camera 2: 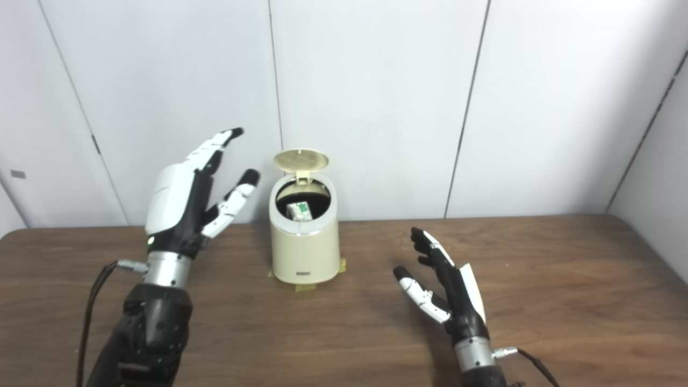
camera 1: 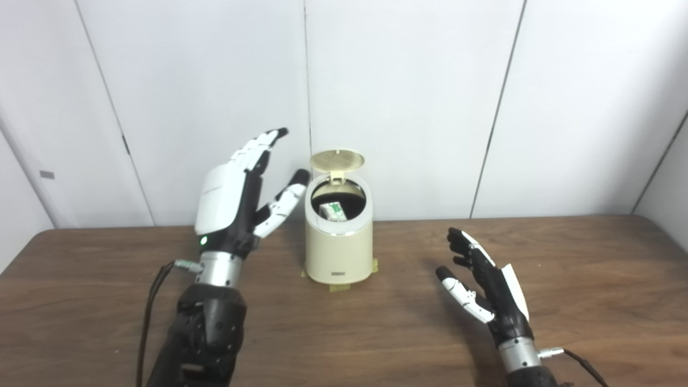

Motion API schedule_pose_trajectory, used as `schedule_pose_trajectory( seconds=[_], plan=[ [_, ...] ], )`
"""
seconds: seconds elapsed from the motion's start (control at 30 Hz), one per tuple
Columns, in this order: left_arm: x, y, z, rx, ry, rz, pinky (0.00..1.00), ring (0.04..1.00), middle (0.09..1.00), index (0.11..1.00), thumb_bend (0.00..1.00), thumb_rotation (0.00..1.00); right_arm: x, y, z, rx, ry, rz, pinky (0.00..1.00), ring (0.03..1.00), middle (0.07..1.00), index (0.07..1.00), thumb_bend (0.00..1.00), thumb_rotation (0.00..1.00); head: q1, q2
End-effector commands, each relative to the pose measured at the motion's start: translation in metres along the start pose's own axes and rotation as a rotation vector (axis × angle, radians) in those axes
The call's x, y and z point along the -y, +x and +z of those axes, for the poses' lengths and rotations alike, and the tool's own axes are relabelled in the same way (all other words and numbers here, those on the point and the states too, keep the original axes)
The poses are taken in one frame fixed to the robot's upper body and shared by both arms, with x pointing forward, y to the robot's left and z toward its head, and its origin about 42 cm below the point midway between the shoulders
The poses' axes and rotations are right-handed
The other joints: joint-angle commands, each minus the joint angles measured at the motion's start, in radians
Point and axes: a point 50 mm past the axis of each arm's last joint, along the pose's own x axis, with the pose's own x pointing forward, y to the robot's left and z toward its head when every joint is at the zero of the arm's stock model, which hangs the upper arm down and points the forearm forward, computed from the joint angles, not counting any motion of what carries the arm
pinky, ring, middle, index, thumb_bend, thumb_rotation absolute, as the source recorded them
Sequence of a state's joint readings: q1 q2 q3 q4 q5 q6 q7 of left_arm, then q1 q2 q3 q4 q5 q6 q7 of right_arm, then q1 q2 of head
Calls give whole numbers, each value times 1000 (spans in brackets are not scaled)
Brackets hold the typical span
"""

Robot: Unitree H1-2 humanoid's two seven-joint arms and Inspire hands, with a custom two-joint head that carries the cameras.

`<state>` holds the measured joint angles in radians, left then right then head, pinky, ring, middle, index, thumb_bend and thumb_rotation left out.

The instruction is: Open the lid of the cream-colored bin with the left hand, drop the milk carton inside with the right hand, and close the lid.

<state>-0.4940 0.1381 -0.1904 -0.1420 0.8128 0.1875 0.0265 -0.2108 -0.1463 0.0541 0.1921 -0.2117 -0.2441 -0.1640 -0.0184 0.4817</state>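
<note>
Lid (camera 1: 337, 159) upright, milk carton (camera 1: 333, 210) inside bin (camera 1: 338, 252); my left hand (camera 1: 236, 201) and right hand (camera 1: 486, 285) fingers released. Risk: a sideways swipe tips it.

No readable text: the small dark label (camera 1: 338, 274) low on the cream-colored plastic bin (camera 1: 338, 252) is too blurred.

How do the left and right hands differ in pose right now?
The left hand is raised beside the cream-colored bin, level with its open lid; the right hand sits low over the table, farther from the bin. Left shows its white back, right its dark palm. Both are open, holding nothing.
</note>
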Motion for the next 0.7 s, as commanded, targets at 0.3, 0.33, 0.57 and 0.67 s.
schedule_pose_trajectory(
  seconds=[0.3, 0.33, 0.57, 0.67],
  plan=[
    [-24, 78, 66, 36, 232, -64, 1000, 1000, 929, 913, 893, 1000, -10, -12, -3, 16, -1, 18, 861, 901, 902, 909, 299, 604, -3, 2],
    [-22, 82, 68, 27, 244, -80, 1000, 1000, 932, 913, 904, 1000, -10, -12, -3, 16, 3, 20, 861, 899, 902, 909, 296, 600, -3, 2],
    [-4, 108, 71, -52, 301, -169, 1000, 1000, 906, 879, 971, 1000, -11, -13, -2, 16, 7, 33, 810, 865, 882, 897, 319, 608, -1, 1],
    [6, 115, 71, -79, 327, -204, 1000, 1000, 906, 877, 963, 1000, -13, -14, 0, 19, -9, 45, 797, 858, 876, 890, 349, 644, -4, 1]
  ],
)
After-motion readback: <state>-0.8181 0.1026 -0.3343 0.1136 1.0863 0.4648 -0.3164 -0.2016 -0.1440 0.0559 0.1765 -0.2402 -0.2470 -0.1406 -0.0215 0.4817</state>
